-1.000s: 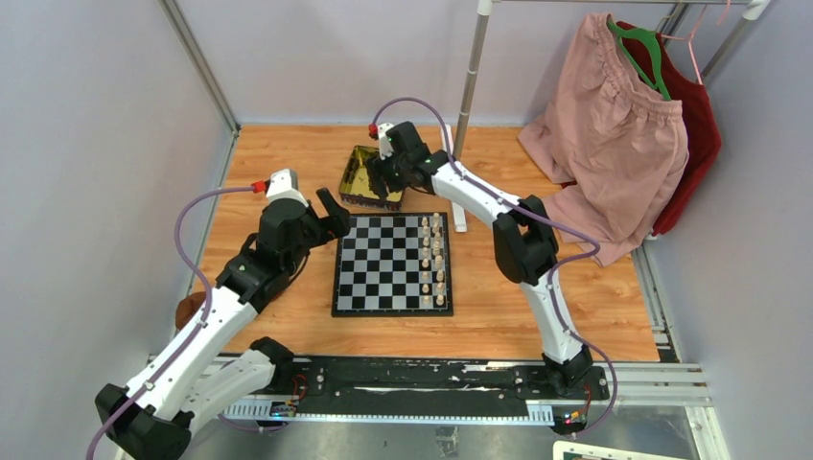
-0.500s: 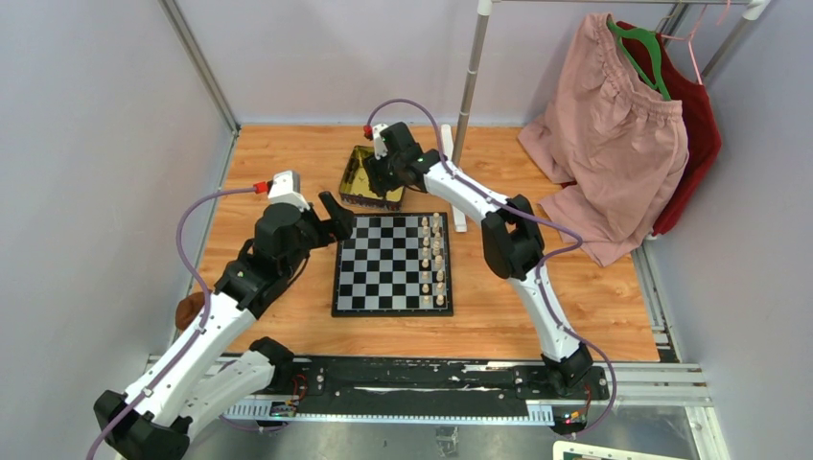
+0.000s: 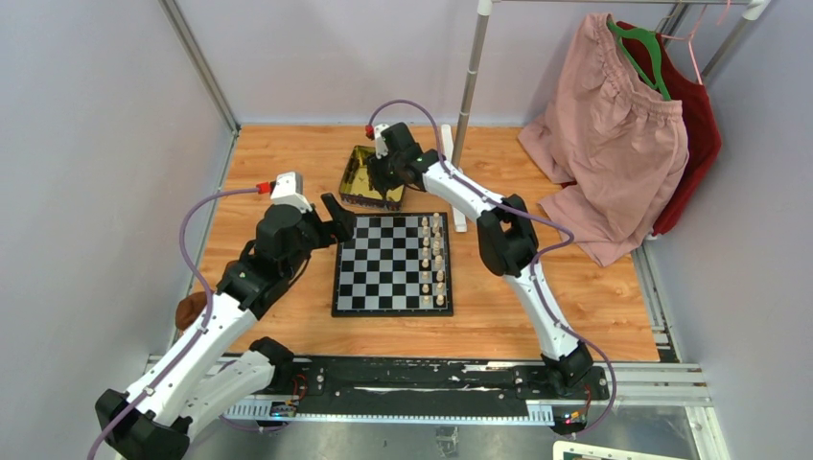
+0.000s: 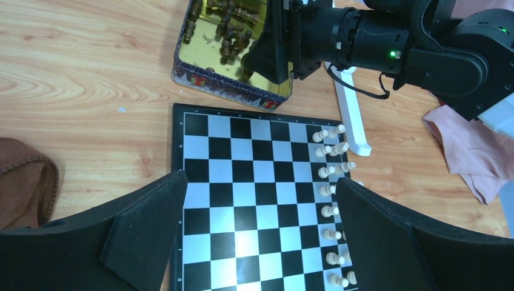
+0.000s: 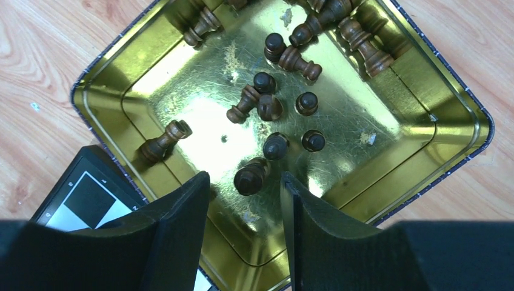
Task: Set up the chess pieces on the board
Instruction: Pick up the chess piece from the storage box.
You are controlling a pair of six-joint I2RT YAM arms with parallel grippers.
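The board [image 3: 383,264] lies mid-table; it also shows in the left wrist view [image 4: 242,200]. Cream-white pieces [image 3: 433,261] stand in two files on its right side, also seen in the left wrist view [image 4: 330,182]. Several dark brown pieces [image 5: 285,109] lie and stand in the gold tray [image 5: 388,121]. My right gripper [image 5: 245,182] is open inside the tray [image 3: 357,182], its jaws either side of one dark piece [image 5: 251,176] without touching it. My left gripper [image 4: 260,188] is open and empty, above the board's left side [image 3: 331,222].
A brown leather pouch [image 4: 24,188] lies left of the board. A white stand foot [image 4: 351,118] and metal pole [image 3: 468,77] rise right of the tray. Pink and red clothes [image 3: 623,125] hang at the back right. Grey walls enclose the table.
My right gripper has moved slightly left and down into the tray. The left arm has barely shifted. The pieces on the board have not moved.
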